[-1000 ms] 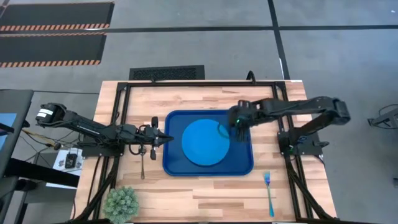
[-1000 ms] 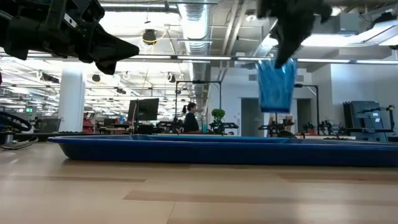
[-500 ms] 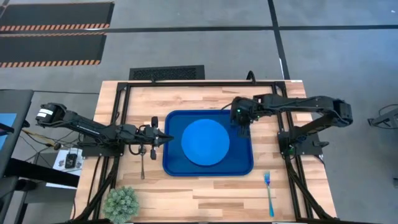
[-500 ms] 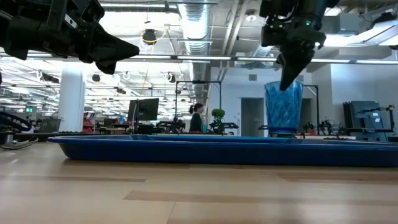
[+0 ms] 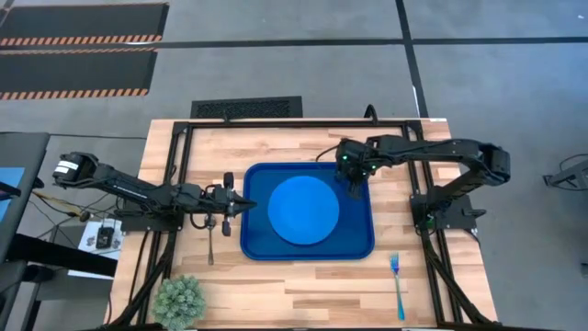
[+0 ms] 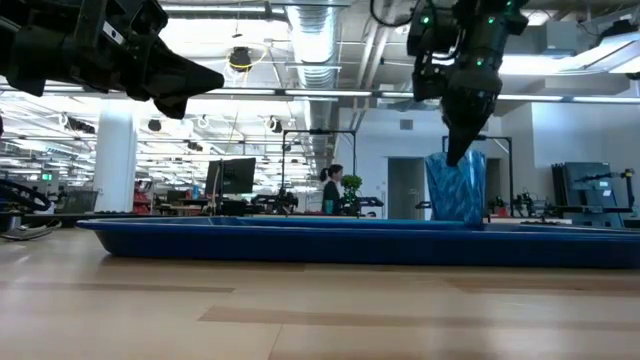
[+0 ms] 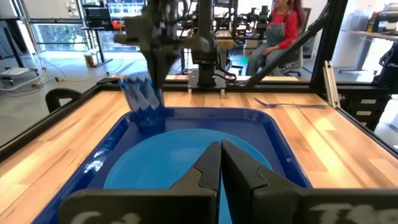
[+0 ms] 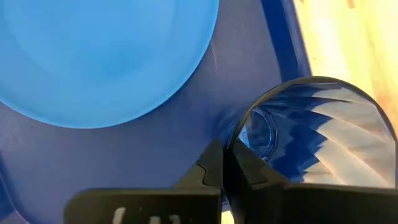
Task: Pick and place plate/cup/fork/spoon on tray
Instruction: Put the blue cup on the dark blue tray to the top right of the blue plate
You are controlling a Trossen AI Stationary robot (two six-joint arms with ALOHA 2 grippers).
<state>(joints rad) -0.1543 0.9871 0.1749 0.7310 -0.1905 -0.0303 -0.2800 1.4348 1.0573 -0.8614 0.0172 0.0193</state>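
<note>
at the tray's [image 5: 308,246] far right corner stands the cup [image 6: 456,187], upright beside the plate [image 5: 303,210]. right gripper [image 8: 225,163] pinches its thin rim, fingers nearly closed. cup looks light, slick, tippy; left gripper [image 7: 221,163] waits clenched.

My right arm reaches in from the table's right side, elbow bent, wrist over the far-right part of the work area; right gripper [image 6: 458,150] pointing straight down, fingers [image 8: 214,163] nearly together w/ only a thin gap. Left arm stretched low across the table's left side; left gripper [image 5: 241,204] horizontal, tip pointing right, fingers [image 7: 208,163] pressed together, nothing betw. them.
</note>
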